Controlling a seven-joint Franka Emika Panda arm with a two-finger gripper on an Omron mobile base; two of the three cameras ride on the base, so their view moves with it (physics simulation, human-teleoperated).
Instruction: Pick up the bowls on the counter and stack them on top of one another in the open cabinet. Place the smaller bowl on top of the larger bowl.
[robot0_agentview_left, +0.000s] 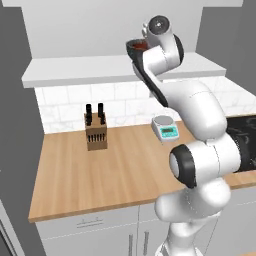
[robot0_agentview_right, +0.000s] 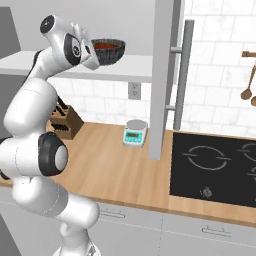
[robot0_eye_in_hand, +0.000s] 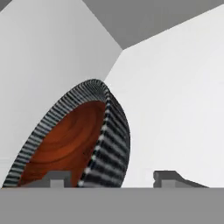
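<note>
The reddish-brown smaller bowl (robot0_eye_in_hand: 65, 140) lies nested inside the speckled dark grey larger bowl (robot0_eye_in_hand: 111, 144). The stack (robot0_agentview_right: 107, 51) sits on the white bottom board of the open cabinet (robot0_agentview_right: 122, 72). In the left base view the bowls (robot0_agentview_left: 136, 46) peek out behind my wrist, above the board (robot0_agentview_left: 75, 75). My gripper (robot0_eye_in_hand: 109, 178) is open and straddles the stack's rim: one fingertip (robot0_eye_in_hand: 53, 178) is over the red inside, the other stands apart outside the grey wall. My hand (robot0_agentview_right: 90, 50) meets the bowls at their left side.
On the tan counter (robot0_agentview_left: 100, 170) stand a knife block (robot0_agentview_left: 95, 131) and a small kitchen scale (robot0_agentview_right: 135, 133). The open cabinet door (robot0_agentview_right: 165, 75) with its long handle hangs right of the bowls. A black stovetop (robot0_agentview_right: 215, 167) lies to the right.
</note>
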